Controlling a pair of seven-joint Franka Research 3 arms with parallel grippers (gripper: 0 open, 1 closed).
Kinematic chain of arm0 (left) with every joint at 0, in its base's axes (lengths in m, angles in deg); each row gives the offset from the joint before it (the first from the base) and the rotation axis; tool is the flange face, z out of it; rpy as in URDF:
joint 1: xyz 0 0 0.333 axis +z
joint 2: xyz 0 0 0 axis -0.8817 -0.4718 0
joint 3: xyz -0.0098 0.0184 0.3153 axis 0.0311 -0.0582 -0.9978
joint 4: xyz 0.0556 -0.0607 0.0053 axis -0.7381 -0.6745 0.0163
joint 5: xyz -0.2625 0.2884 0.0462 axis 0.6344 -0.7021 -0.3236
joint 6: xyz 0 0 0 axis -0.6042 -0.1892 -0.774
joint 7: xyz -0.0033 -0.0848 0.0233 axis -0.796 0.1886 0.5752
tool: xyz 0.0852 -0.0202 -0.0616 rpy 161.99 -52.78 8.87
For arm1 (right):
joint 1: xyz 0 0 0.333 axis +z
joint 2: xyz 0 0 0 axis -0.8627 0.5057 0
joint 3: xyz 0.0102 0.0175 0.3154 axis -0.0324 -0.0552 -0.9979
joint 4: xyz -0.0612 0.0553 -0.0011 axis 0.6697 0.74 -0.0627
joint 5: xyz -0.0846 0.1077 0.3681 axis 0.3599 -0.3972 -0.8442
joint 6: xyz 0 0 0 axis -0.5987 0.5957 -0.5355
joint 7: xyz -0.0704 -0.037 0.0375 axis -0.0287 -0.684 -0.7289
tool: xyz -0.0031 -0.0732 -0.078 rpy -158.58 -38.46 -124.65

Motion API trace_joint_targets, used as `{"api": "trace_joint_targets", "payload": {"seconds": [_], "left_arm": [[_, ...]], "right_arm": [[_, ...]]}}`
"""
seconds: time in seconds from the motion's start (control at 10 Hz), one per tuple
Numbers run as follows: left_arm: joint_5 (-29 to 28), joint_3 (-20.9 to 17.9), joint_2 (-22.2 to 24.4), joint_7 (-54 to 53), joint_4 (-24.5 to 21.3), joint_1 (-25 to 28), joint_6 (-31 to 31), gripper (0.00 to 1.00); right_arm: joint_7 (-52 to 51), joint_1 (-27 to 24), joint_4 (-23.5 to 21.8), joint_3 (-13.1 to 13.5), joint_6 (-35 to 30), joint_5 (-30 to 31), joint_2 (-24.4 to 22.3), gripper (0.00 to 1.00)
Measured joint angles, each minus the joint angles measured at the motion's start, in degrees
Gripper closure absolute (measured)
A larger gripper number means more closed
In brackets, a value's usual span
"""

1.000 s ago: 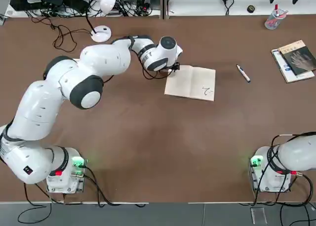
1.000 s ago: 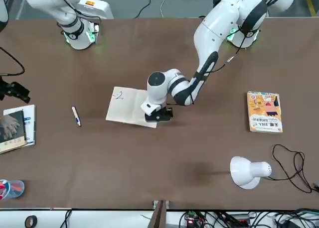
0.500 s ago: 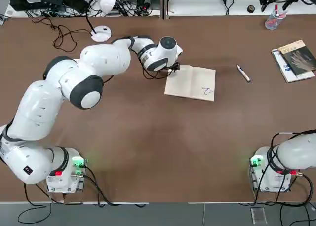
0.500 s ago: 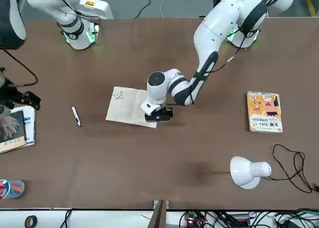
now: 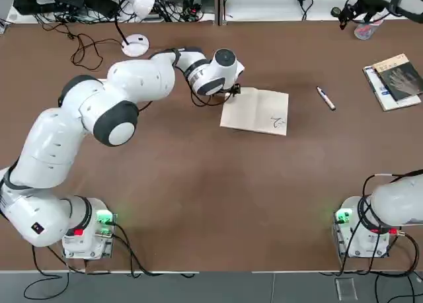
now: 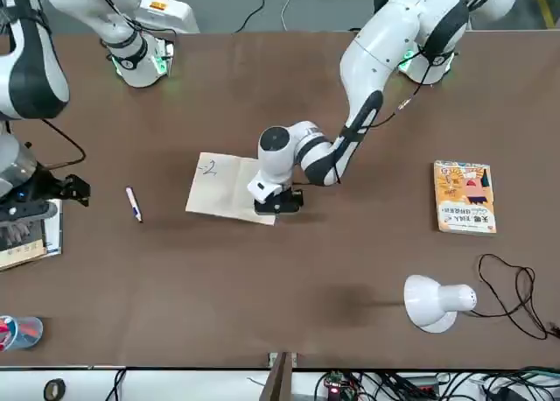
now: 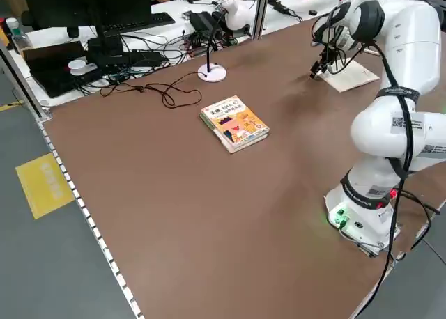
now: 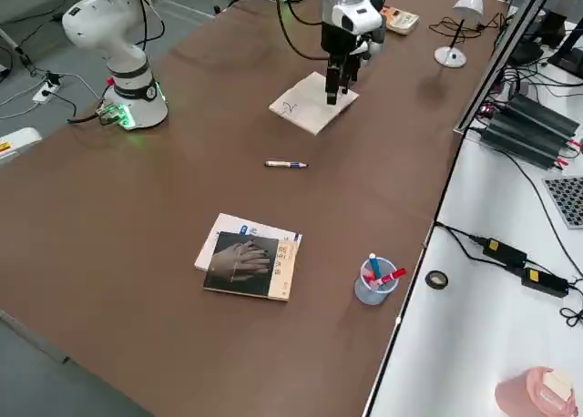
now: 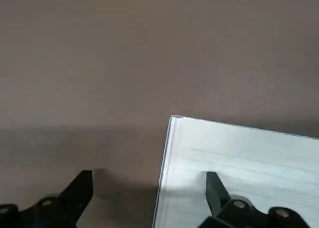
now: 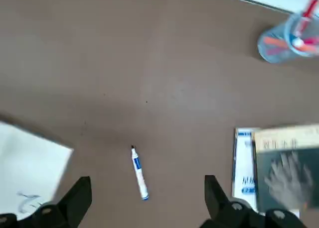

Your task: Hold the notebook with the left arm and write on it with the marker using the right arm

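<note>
The notebook (image 5: pixel 255 111) is pinned flat to the brown surface (image 5: pixel 198 184) by the left hand (image 9: pixel 149 200), whose fingers are spread across its edge, one on the page and one off it. The marker (image 5: pixel 326 98) is seen lying loose, well apart from the notebook. The right hand (image 10: pixel 144 203) is held wide open above it, empty.

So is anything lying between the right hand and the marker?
Nothing visible: the right hand, open, hangs above bare brown table, with the slim white-and-blue marker lying alone between the cream notebook and the dark-covered book.
</note>
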Motion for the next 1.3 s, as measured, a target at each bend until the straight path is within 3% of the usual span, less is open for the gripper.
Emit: {"api": "trace_joint_targets", "payload": {"seconds": [0.6,0.9,1.3], "left_arm": [[0.0,0.0,-0.1,0.0,0.0,0.0,0.0,0.0],[0.0,0.0,-0.1,0.0,0.0,0.0,0.0,0.0],[0.0,0.0,-0.1,0.0,0.0,0.0,0.0,0.0]], "right_arm": [[-12.0,-0.3,-14.0,-1.0,13.3,-4.8,0.1,0.0],[-14.4,-0.5,-20.1,-1.0,15.5,-8.8,0.3,0.0],[-15.8,-0.7,-25.6,-1.0,17.1,-9.1,1.1,0.0]]}}
